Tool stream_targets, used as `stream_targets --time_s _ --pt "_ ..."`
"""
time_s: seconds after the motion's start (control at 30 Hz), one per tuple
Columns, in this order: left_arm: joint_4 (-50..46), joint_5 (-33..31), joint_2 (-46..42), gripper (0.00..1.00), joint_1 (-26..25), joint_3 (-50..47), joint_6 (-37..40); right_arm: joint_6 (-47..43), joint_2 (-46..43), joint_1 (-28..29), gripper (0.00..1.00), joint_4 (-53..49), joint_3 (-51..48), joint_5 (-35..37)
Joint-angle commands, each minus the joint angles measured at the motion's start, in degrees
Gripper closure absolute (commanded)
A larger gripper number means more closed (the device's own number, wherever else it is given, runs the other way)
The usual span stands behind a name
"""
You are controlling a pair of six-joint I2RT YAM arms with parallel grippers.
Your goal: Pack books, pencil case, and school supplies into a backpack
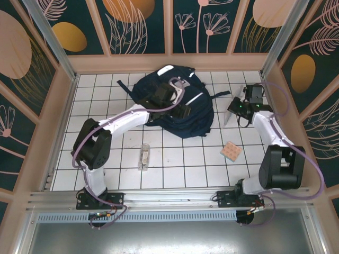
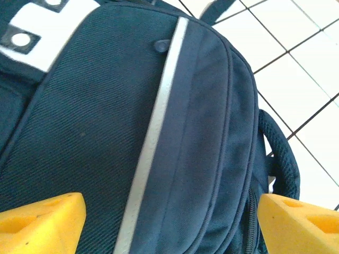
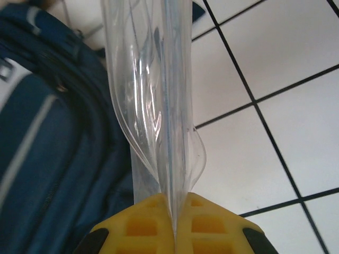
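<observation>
The navy backpack (image 1: 196,114) lies flat at the middle back of the tiled table, its white stripe (image 2: 159,116) running through the left wrist view. My left gripper (image 1: 183,109) hovers over its top face, open, with the yellow fingers (image 2: 47,219) wide apart and nothing between them (image 2: 170,211). To the right of the backpack, my right gripper (image 1: 239,108) is shut (image 3: 174,214) on the edge of the flat clear pouch (image 3: 159,90), which stands on edge (image 1: 229,115). The pinkish dotted pad (image 1: 231,151) and the narrow clear box (image 1: 143,157) lie on the tiles. The books are out of view.
A dark strap (image 1: 124,87) trails off the backpack's left side and another (image 1: 221,95) off its right. The carry handle (image 2: 280,153) shows at the backpack's edge. Wooden walls (image 1: 169,62) enclose the table on three sides.
</observation>
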Motion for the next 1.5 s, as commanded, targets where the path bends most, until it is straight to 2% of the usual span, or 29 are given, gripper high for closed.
stream_targets --time_s 0.0,0.23,0.33,0.37,0.4,0.53,0.57,0.6,0.77,0.97,1.1,1.23,1.33,1.47 --pt "-4.4 -8.5 3.8 0.15 -2.1 3.7 6.6 5.0 -2.3 -2.0 1.00 6.0 -4.1 -8.4" --pt "-5.9 -12.8 12.1 0.18 -2.6 8.2 8.1 6.0 -4.8 -2.3 1.00 7.7 -7.9 -10.8" --pt "-5.8 -16.1 15.5 0.26 -2.6 9.3 8.0 5.6 -5.6 -2.3 1.00 7.5 -8.6 -10.9" --pt "-6.4 -16.4 16.4 0.32 -2.6 10.0 7.9 5.4 -5.8 -2.3 1.00 7.4 -8.7 -10.8" --pt "-7.3 -15.9 17.6 0.47 -2.5 10.8 7.5 5.2 -6.1 -2.2 1.00 7.2 -8.7 -10.6" --pt "-8.8 -11.4 18.6 0.81 -2.5 11.9 6.2 4.7 -7.4 -2.5 1.00 6.8 -9.0 -10.2" --pt "-8.9 -10.9 18.1 0.94 -2.5 11.8 6.0 4.7 -7.7 -2.4 1.00 6.8 -9.1 -10.2" --pt "-9.0 -11.1 17.2 1.00 -2.5 11.7 5.3 4.8 -8.1 -2.5 1.00 7.0 -9.3 -10.2" --pt "-9.5 -8.1 10.6 1.00 -1.9 12.7 3.7 6.7 -9.4 -2.6 1.00 9.3 -10.3 -11.8" --pt "-10.7 -2.6 5.0 1.00 0.3 16.2 0.5 12.8 -9.0 -2.1 1.00 17.2 -14.4 -19.2" --pt "-10.6 0.6 3.7 1.00 2.4 17.6 -1.6 20.2 -8.6 0.9 1.00 28.8 -19.9 -23.1" --pt "-9.8 5.0 2.8 1.00 4.1 18.3 -3.7 29.4 -6.0 6.0 1.00 44.5 -24.2 -23.0" --pt "-9.8 5.7 2.7 1.00 4.2 18.9 -4.1 33.8 -1.9 10.0 1.00 54.1 -24.0 -21.1" --pt "-9.6 7.6 2.7 1.00 4.2 19.0 -5.3 36.4 7.4 14.3 1.00 60.7 -18.4 -19.1"
